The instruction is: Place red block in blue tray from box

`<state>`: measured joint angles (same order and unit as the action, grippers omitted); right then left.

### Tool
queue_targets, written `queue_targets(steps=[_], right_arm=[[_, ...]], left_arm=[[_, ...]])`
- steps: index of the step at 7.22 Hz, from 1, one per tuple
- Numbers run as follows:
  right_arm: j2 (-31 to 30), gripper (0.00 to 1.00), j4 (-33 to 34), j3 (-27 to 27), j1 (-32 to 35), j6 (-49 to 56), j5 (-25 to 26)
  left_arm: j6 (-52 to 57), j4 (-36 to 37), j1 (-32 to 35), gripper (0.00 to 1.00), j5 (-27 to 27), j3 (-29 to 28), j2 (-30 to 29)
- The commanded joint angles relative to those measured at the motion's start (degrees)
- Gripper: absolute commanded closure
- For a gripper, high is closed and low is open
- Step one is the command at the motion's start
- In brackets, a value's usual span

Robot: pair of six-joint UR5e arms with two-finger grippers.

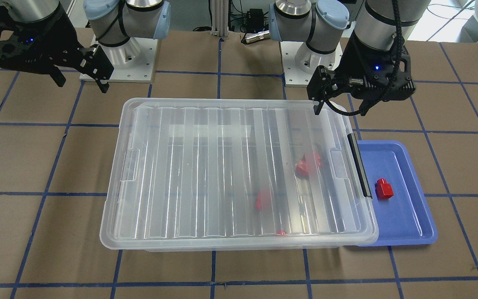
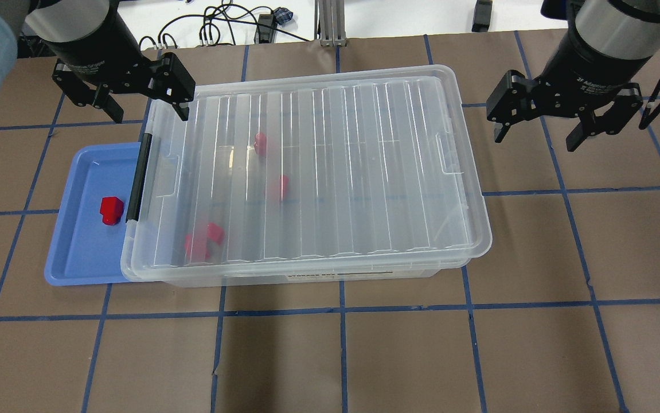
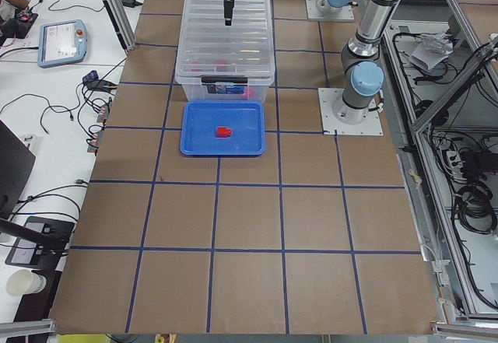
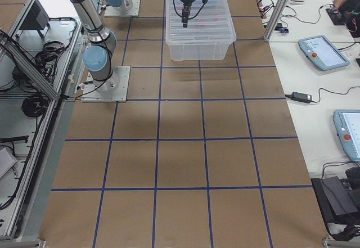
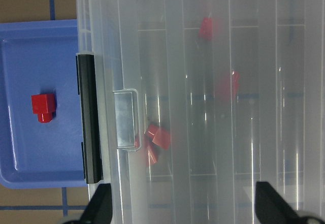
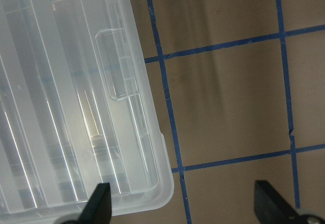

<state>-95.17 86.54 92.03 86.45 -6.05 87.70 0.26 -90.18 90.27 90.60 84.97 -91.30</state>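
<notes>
Red block (image 2: 111, 210): lies in blue tray (image 2: 86, 252), by the left side of the box; spare blocks (image 2: 203, 240) sit under the lid of the box (image 2: 335, 172).
Handling: likely light, rigid, smooth; pinch across the squarish body.
Left gripper (image 2: 151, 115): jaws apart, empty.
Right gripper (image 2: 536, 140): jaws apart, empty.

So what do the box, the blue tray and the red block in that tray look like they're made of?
The box: clear, glossy plastic; the other blocks inside show blurred through its ribbed lid, which carries glare streaks. The blue tray: probably moulded plastic, smooth, semi-gloss; rounded corners, soft highlights on its rim. The red block: likely hard opaque plastic; even colour, crisp edges.
</notes>
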Motion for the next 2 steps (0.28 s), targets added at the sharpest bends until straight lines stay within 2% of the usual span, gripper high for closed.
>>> queue_targets(steps=[1, 2], right_arm=[[0.1, 0.00, 0.2, 0.1, 1.2, 0.0, 0.1], [0.1, 0.00, 0.2, 0.3, 1.2, 0.0, 0.3]], left_arm=[[0.0, 0.0, 0.1, 0.00, 0.0, 0.2, 0.2], [0.0, 0.0, 0.1, 0.00, 0.0, 0.2, 0.2]])
